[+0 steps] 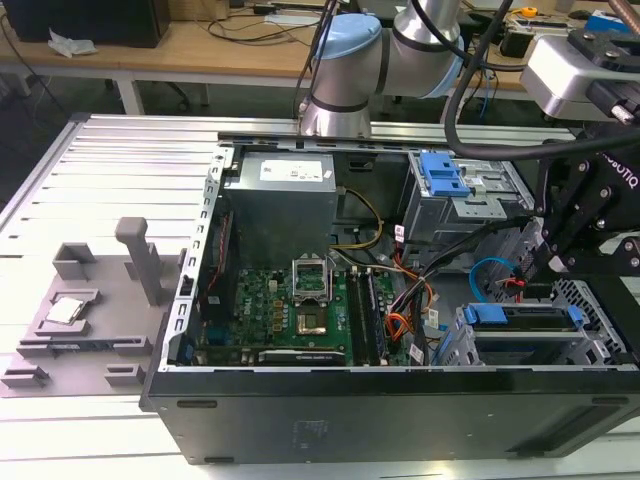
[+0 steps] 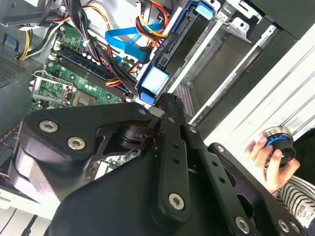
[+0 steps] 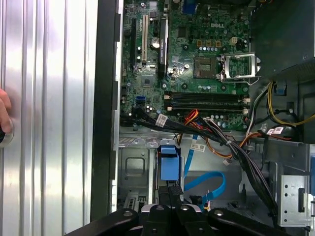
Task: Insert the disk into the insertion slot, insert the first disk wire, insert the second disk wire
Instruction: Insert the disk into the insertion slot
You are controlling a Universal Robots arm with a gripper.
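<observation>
The disk (image 1: 522,328), in its blue carrier, lies in the insertion slot (image 1: 600,345) at the case's corner on the exterior view's right. My gripper (image 1: 538,268) hangs just above the disk's inner end, its fingers pressed together and shut on nothing I can see. In both wrist views the gripper tip (image 3: 170,189) (image 2: 170,101) sits right beside the carrier's blue tab (image 3: 168,165) (image 2: 154,82). The second disk wire (image 1: 487,272) (image 3: 210,189) (image 2: 123,39) loops loose beside the tab. The first disk wire (image 3: 194,117) (image 1: 400,325) (image 2: 147,19) also ends beside the disk.
The upper drive cage with a blue latch (image 1: 442,175) stands behind the gripper. The motherboard (image 1: 275,305) and the power supply (image 1: 280,205) fill the case's left. A grey fixture (image 1: 85,310) rests on the slatted table. A person's hand (image 2: 268,157) holds a knob outside the case.
</observation>
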